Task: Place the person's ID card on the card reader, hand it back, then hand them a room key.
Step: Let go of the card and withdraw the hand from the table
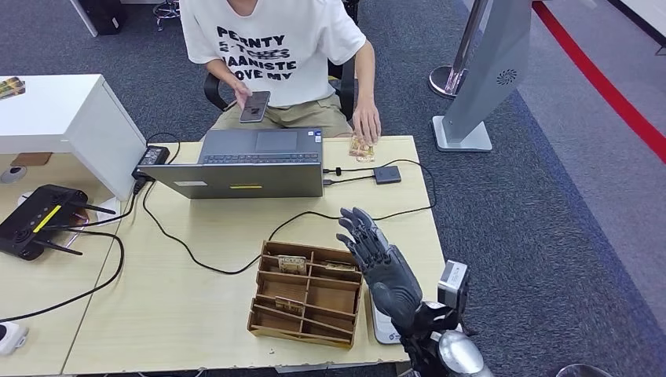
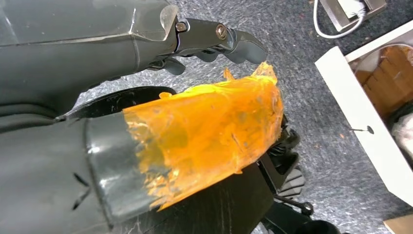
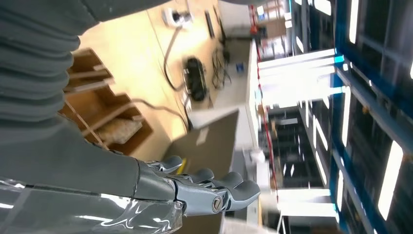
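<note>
grey right hand [image 1: 375, 255] open, empty; id card [image 1: 362, 147] far across under person's hand [image 1: 366, 124].

Open laptop [image 1: 251, 161], black router [image 1: 35, 220], wooden divided tray [image 1: 308, 294], grey carpet [image 1: 550, 228]

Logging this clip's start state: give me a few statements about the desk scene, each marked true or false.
1. The right hand is raised above the desk, fingers spread, holding nothing. True.
2. The person's hand rests on a card at the desk's far edge. True.
3. The laptop is closed. False: it is open, screen facing the person.
4. The wooden organizer sits on the floor. False: it stands on the desk, near the robot.
5. The person holds a phone in the other hand. True.
6. The small black box lies loose, uncabled. False: a cable runs from it toward the laptop.
</note>
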You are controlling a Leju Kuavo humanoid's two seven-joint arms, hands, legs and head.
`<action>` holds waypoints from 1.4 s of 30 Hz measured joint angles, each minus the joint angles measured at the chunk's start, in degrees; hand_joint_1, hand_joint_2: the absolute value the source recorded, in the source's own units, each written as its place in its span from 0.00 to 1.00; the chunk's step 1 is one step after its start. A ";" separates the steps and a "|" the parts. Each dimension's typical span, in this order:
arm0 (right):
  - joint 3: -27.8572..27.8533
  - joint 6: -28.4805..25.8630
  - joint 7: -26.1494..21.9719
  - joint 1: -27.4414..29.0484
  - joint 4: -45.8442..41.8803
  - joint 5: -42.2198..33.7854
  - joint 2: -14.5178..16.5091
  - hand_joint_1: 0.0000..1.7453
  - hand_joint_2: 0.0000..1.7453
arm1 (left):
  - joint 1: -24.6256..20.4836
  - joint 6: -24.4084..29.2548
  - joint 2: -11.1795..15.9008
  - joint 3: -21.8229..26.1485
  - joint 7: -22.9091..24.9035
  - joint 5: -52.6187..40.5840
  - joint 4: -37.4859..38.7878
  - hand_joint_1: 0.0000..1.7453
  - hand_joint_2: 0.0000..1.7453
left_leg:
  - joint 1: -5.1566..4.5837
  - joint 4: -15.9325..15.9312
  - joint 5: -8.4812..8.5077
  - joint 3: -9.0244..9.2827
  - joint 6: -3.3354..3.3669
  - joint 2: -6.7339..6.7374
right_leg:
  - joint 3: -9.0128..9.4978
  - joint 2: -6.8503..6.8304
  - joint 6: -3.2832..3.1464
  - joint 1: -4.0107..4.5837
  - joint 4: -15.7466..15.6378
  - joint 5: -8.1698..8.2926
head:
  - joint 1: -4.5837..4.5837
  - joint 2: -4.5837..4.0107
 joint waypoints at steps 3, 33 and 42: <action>-0.02 6.40 -0.64 0.07 1.10 -0.19 -1.19 0.00 0.00 | -0.11 -0.61 0.01 0.00 1.31 -0.13 0.05 0.00 0.00 | 0.00 0.00 0.00 0.00 0.00 0.01 | 0.01 0.01 0.00 0.00 0.00 0.00 | 0.01 0.00; 14.65 15.55 -3.09 -1.59 10.18 7.11 -12.01 0.00 0.00 | -0.35 -0.57 -0.24 0.00 1.91 -1.19 0.05 0.00 0.00 | 0.00 0.00 0.00 0.02 0.00 0.00 | 0.03 0.00 0.00 0.00 0.00 0.00 | 0.01 0.00; 18.03 14.06 -3.18 -2.84 13.02 9.69 -15.01 0.00 0.00 | -0.36 -0.16 -0.32 0.00 1.91 -1.45 0.06 0.00 0.00 | -0.01 0.00 0.00 0.02 0.00 0.00 | 0.02 -0.01 0.00 0.00 -0.01 0.00 | -0.01 0.00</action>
